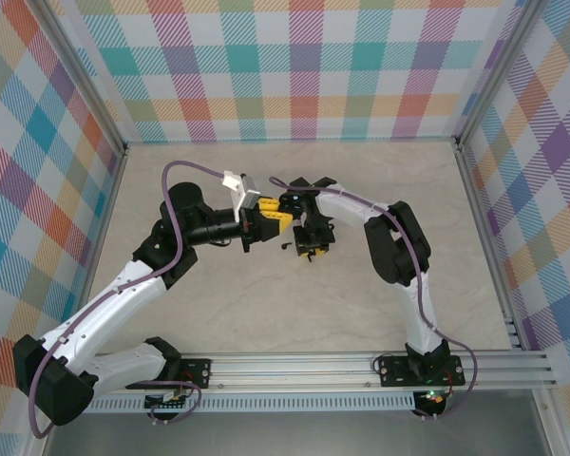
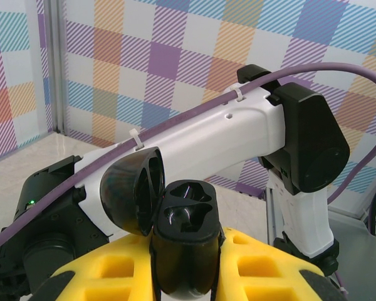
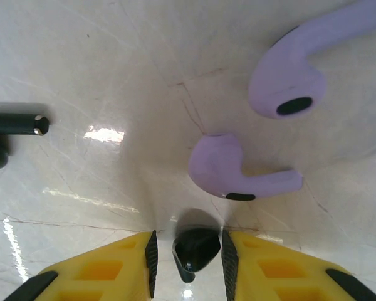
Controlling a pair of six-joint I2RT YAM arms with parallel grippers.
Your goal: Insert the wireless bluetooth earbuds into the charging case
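My left claw (image 2: 187, 266) is clamping the open black charging case (image 2: 187, 219). My right claw (image 3: 188, 252) is hanging partly open astride a black earbud (image 3: 197, 244) on the counter (image 3: 100, 63); two lavender earbuds (image 3: 229, 166) are lying just beyond it.

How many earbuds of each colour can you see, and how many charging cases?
Lavender earbuds: 2
Black earbuds: 2
Black charging case: 1
Total: 5
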